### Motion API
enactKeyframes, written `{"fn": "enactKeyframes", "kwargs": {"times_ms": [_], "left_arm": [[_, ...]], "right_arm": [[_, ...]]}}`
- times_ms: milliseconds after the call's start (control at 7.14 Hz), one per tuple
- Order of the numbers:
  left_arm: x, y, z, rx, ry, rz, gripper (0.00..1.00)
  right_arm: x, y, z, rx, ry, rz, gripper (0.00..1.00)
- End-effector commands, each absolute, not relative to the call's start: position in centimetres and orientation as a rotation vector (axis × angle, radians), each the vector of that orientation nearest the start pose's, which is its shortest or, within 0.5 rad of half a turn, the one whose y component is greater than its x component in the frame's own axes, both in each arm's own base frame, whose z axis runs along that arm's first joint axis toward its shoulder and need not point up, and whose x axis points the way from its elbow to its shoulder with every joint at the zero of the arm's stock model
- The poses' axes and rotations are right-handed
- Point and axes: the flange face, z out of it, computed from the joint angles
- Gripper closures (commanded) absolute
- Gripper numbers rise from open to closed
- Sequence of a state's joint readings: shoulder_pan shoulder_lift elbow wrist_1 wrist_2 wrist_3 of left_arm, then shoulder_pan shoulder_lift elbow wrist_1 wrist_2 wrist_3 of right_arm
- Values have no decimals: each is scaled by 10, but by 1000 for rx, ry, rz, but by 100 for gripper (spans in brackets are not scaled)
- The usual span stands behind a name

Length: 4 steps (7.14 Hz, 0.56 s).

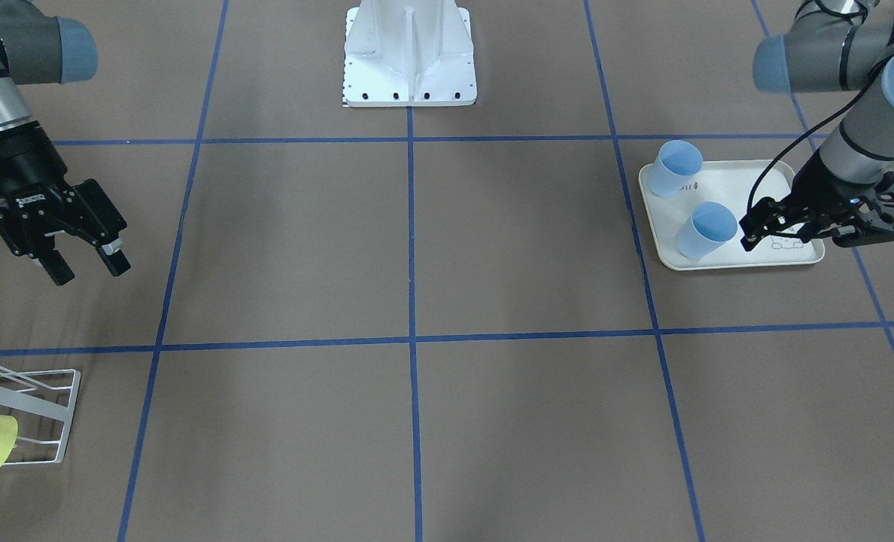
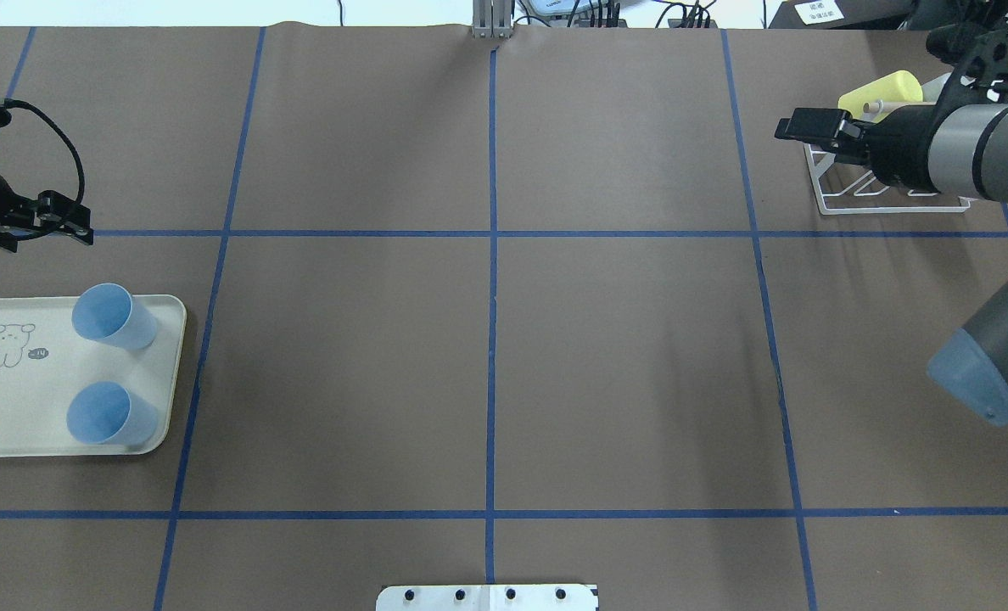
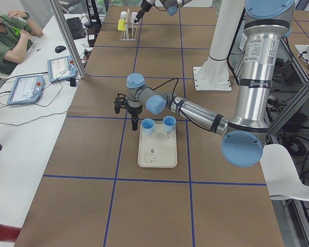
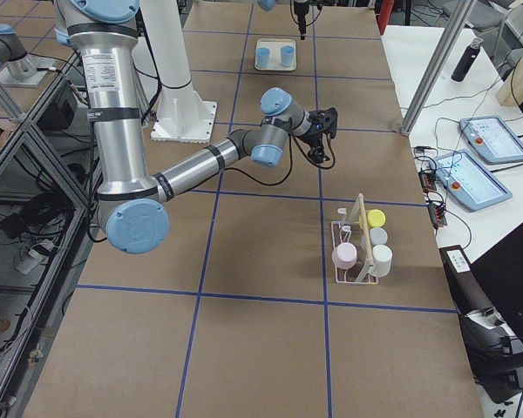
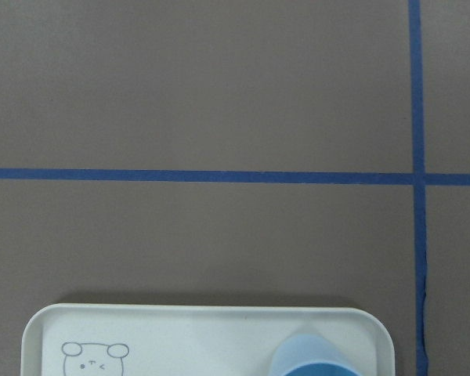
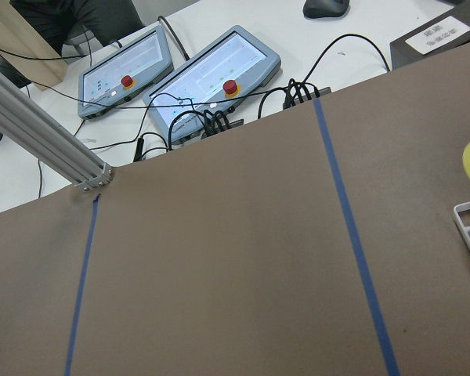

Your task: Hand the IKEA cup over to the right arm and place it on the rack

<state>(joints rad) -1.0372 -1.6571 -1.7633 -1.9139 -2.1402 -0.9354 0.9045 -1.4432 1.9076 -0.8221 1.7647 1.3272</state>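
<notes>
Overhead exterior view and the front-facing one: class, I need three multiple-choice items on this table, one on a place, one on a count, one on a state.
1. The blue cups stand: A on the cream tray; B on the floor; C on a shelf.
2. Blue cups in all: A one; B two; C four.
3. The right gripper is: A shut on a cup; B open and empty; C shut on a spoon.

Answers: 1 A, both sit upright on the tray along one side; 2 B, two show in the overhead view; 3 B, its fingers stand apart with only the table showing between them.
</notes>
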Motion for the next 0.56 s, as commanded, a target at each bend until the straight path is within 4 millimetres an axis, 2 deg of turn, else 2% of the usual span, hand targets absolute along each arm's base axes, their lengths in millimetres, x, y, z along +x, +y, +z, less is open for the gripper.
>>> {"fn": "enactKeyframes", "kwargs": {"times_ms": [0,280,420], "left_arm": [[218,-494,508,58,865,-244,0],[211,-455,515,39,857,-210,0],[213,-438,510,33,863,-191,0]], "right_arm": [[-250,-485,342,505,-1141,458,0],[-252,-483,341,503,-1145,452,0],[-253,-483,340,503,-1147,450,0]]}}
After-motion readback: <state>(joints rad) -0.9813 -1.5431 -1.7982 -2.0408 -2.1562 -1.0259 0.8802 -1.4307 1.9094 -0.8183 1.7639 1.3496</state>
